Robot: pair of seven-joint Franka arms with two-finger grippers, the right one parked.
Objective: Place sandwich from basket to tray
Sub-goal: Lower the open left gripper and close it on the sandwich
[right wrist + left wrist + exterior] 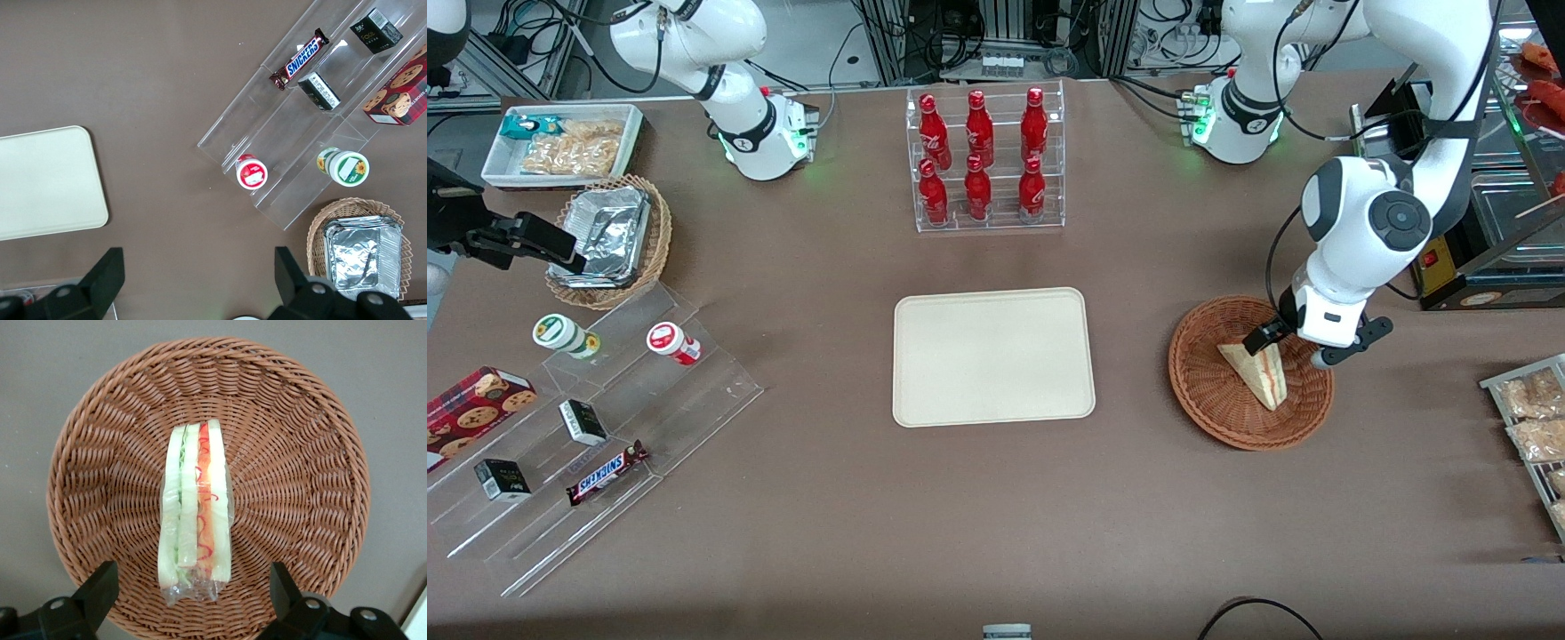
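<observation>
1. The small triangular sandwich [1256, 372], pale bread with red, green and yellow filling showing along its edge and wrapped in clear film, lies in the round reddish-brown woven wicker basket [1213, 404], roughly across the basket's middle.
2. The basket sits on the brown table [871, 524] toward the working arm's end, well apart from the flat cream-beige rectangular tray [993, 356] with rounded corners, which lies near the table's centre.
3. The left arm's gripper [1291, 346] hangs above the basket, over the part of the sandwich farther from the front camera. In the left wrist view its two black fingers [100, 589] stand wide apart, one to each side of the sandwich's end, and they hold nothing; no contact with the wrap can be seen.
4. The tray carries nothing on its surface.
5. A clear acrylic rack of six red bottles [984, 158] stands farther from the front camera than the tray.
6. Toward the parked arm's end, a lighter tan wicker basket with a foil container [609, 236] stands near the table's edge, and a stepped clear acrylic display [596, 427] holds a Snickers bar [607, 472] and small jars and boxes.
</observation>
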